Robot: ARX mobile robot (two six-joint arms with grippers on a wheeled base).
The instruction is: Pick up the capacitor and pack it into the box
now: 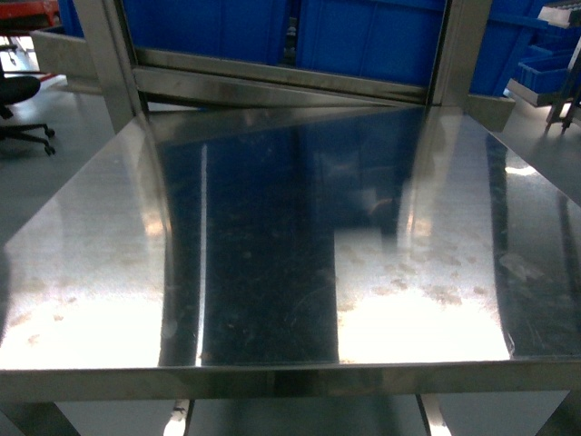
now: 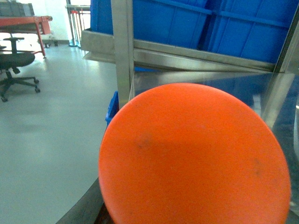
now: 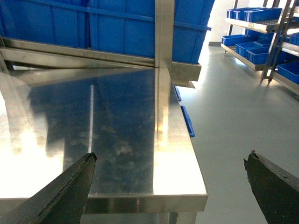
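Step in hand, as a judgement: the left hand is most likely grasping the orange disc; the pick seems to be done, with the packing still to come. Table (image 1: 272, 272): bare steel top, filling the centre of the head view, reflecting the blue bins (image 1: 363, 36) sitting along the top edge. Capacitor and box: the capacitor is most likely the orange disc in the left hand; the box is not showing in any view, so its whereabouts cannot be told. Right hand (image 3: 173, 186): two dark fingers (image 3: 65, 191) standing wide apart at the lower corners of the right wrist view, holding nothing, hovering just off the table's near right corner. Left hand: partly visible; an orange round disc (image 2: 196, 158) is filling the lower right of the left wrist view, most likely held in its grip. Next move is calling for locating the box and packing the capacitor into it.
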